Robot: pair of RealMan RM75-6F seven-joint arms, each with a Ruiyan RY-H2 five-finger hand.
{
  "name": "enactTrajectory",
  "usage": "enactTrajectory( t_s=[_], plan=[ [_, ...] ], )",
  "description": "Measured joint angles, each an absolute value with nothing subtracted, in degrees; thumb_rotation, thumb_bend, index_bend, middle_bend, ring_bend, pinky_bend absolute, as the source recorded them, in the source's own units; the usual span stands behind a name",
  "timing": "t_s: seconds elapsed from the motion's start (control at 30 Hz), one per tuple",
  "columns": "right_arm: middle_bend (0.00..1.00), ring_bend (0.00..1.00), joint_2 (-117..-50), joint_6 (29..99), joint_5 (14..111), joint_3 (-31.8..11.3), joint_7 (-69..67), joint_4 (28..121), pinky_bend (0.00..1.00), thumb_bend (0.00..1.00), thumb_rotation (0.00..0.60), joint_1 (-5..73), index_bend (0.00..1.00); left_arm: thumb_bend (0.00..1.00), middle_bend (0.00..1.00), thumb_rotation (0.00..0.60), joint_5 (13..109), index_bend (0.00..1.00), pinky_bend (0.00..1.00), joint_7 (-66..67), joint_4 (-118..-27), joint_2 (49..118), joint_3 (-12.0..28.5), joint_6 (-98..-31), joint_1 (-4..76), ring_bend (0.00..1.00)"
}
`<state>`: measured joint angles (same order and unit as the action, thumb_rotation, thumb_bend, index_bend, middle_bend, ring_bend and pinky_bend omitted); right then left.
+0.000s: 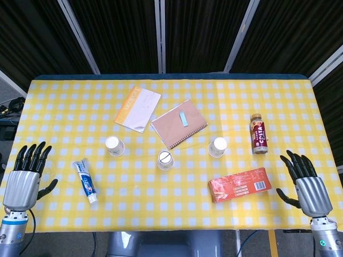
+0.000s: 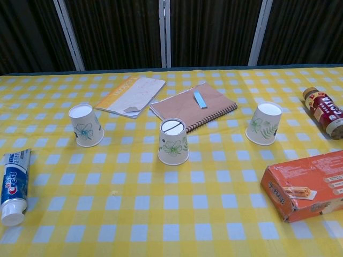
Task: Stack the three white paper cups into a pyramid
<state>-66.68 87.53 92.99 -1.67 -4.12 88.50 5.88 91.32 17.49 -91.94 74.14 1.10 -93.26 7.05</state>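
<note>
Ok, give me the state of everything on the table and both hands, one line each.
left paper cup: upside down, unstacked
middle paper cup: upside down, unstacked
right paper cup: upside down, unstacked
toothpaste tube: lying flat, capped
bottle: on its side, capped
spiral notebook: closed
orange box: closed, lying flat
left hand: open, empty
right hand: open, empty

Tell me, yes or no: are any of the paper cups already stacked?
No. The left cup, middle cup and right cup stand apart, upside down on the tablecloth.
</note>
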Motion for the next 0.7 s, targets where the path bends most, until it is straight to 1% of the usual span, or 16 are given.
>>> enactTrajectory(
  t_s=[0.7],
  plan=[
    [0.00,0.00,-66.69,87.05,92.77,-1.69,-4.29,88.60,0.00,0.15,0.600,6.08,0.09,0.21,0.00,0.600,90.73,0.00,0.00,17.26,-92.64,73.55,1.99,-91.93,6.85,0.00]
  ],
)
